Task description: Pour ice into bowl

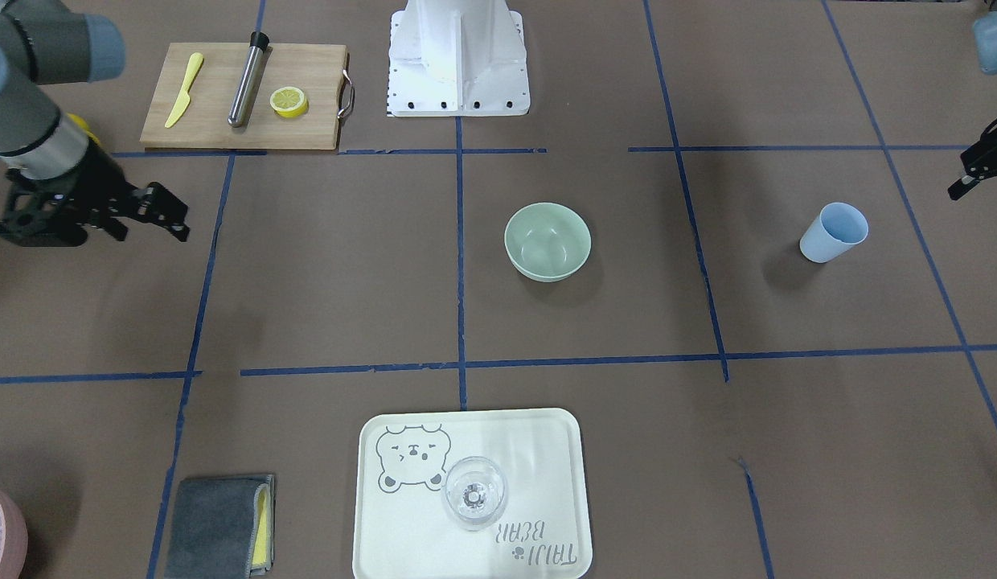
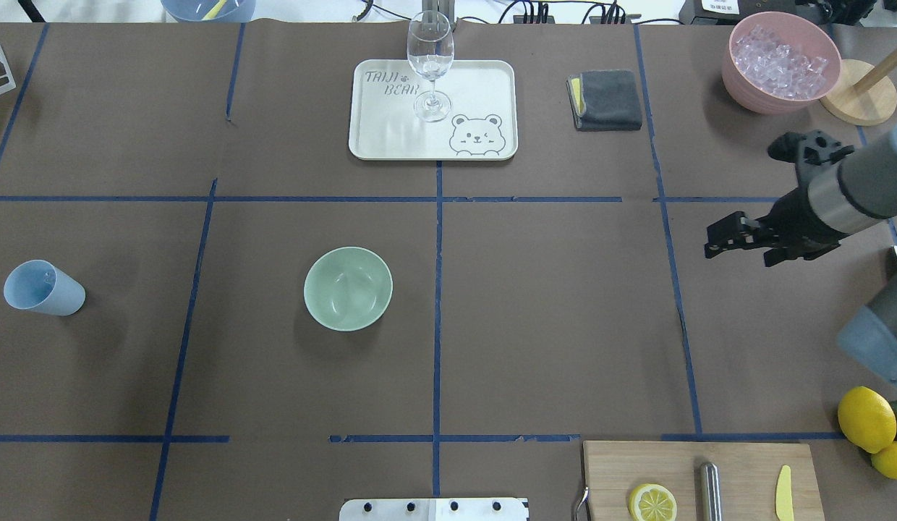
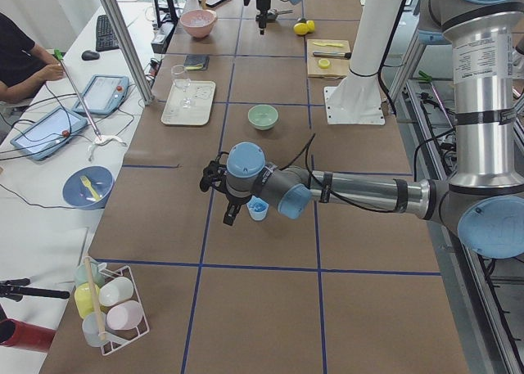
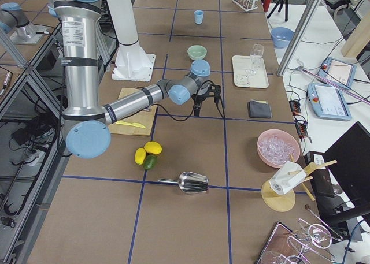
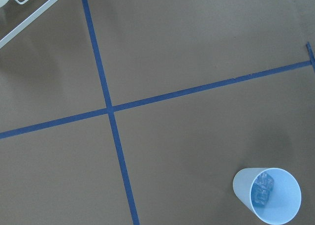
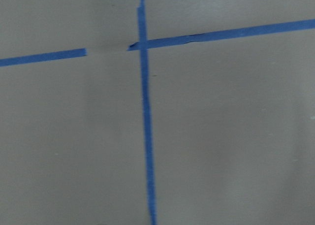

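The pale mint-green bowl point(image 2: 348, 289) stands empty a little left of the table's middle; it also shows in the front view point(image 1: 547, 241). The ice point(image 5: 262, 190), a few clear cubes, lies at the bottom of an upright light blue cup point(image 5: 266, 195) at the table's left end point(image 2: 43, 288). My left gripper point(image 1: 963, 173) hovers beside and above the cup point(image 3: 258, 209), open and empty. My right gripper point(image 2: 712, 241) hangs above the right part of the table, open and empty, far from the bowl.
A pink bowl point(image 2: 781, 61) of ice cubes stands far right. A wine glass point(image 2: 430, 65) stands on a bear tray point(image 2: 485, 79). A grey cloth point(image 2: 605, 99), a cutting board point(image 2: 745, 463) with a lemon half, a muddler and a knife, whole lemons point(image 2: 864, 420) and a metal scoop point(image 4: 191, 182) lie around.
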Robot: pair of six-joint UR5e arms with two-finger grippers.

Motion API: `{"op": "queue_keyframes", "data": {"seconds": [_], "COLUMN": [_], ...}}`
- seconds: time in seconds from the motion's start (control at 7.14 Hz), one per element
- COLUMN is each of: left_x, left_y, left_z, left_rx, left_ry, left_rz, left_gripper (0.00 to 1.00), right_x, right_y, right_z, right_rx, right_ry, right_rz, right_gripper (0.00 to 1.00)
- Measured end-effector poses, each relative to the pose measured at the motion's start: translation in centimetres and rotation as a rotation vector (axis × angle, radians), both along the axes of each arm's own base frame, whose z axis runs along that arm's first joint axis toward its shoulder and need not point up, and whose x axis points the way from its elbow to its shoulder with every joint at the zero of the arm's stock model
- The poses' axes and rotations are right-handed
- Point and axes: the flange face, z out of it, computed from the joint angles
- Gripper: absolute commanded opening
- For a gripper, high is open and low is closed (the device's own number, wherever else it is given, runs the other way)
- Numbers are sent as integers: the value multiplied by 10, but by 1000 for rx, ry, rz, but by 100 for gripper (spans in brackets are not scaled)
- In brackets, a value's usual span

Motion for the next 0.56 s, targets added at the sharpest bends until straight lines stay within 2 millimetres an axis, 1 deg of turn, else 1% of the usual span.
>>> {"op": "queue_keyframes", "data": {"seconds": [0.14, 0.28, 0.42, 0.56], "left_x": [13, 23, 31, 38], "left_y": [22, 56, 87, 105], "left_z": [1, 8, 14, 20], "left_rx": [43, 118, 150, 160], "left_ry": [23, 58, 103, 107], "left_rz": [-57, -114, -139, -158], "left_gripper": [100, 100, 100, 100], "right_x": [29, 40, 44, 46], "right_y": [1, 1, 0, -1], "right_z": [21, 32, 37, 39], "right_rx": [29, 39, 41, 41], "right_ry": [15, 24, 29, 31], "right_rz": [-22, -31, -34, -35], "right_gripper": [100, 100, 100, 100]}}
